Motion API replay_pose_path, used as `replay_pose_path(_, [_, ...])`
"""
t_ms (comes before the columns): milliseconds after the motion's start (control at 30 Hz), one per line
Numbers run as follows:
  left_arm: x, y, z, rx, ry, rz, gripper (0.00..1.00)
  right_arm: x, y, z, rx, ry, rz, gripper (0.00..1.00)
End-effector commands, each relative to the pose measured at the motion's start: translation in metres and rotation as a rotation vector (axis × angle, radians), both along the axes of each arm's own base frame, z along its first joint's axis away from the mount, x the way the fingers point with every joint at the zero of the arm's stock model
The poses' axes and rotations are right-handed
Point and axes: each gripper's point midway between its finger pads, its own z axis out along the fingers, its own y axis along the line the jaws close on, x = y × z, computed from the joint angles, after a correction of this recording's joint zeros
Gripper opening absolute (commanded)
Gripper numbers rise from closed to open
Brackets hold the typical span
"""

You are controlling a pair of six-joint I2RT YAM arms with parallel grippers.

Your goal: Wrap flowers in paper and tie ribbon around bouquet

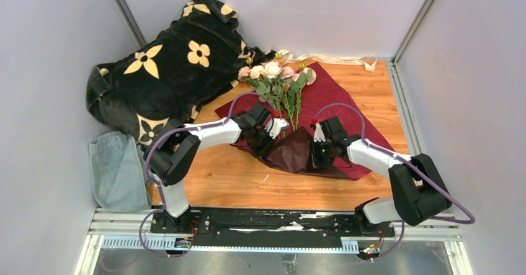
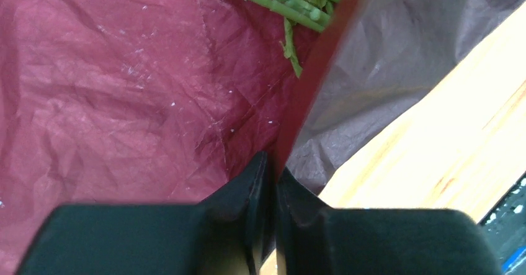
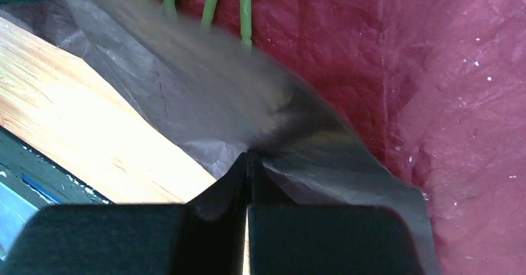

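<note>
We see the flowers [image 1: 277, 82] lying on the paper [image 1: 348, 104] mid-table, heads toward 12 o'clock. Our left gripper [image 2: 271, 182] and right gripper [image 3: 250, 175] each pinch its lifted 6 o'clock edge. The ribbon [image 1: 338, 58] lies at 12, the blanket [image 1: 167, 70] at 10.

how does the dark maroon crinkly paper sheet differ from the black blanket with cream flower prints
The dark maroon crinkly paper sheet is plain; the black blanket with cream flower prints is patterned. The paper lies spread on the wooden table; the blanket sits bunched in a heap at the far left. The left gripper and right gripper each pinch the paper's lifted near edge; neither touches the blanket. Both are pliable sheets.
</note>
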Motion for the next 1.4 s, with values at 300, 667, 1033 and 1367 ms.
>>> replay_pose_path(300, [-0.005,0.002,0.114,-0.083,-0.303,-0.228,0.59,-0.002,-0.011,-0.020,-0.053,0.059,-0.028,0.00])
replay_pose_path(667, [-0.033,-0.038,0.065,-0.097,-0.218,-0.313,0.21,0.005,-0.005,-0.010,-0.021,0.064,-0.042,0.00])
replay_pose_path(1033, [0.023,0.013,0.012,0.066,-0.197,-0.085,0.22,0.000,-0.023,-0.012,-0.101,0.063,-0.020,0.01])
replay_pose_path(1367, [-0.004,0.001,-0.009,0.012,-0.021,-0.102,0.33,0.019,0.009,0.041,0.057,-0.067,0.136,0.10])
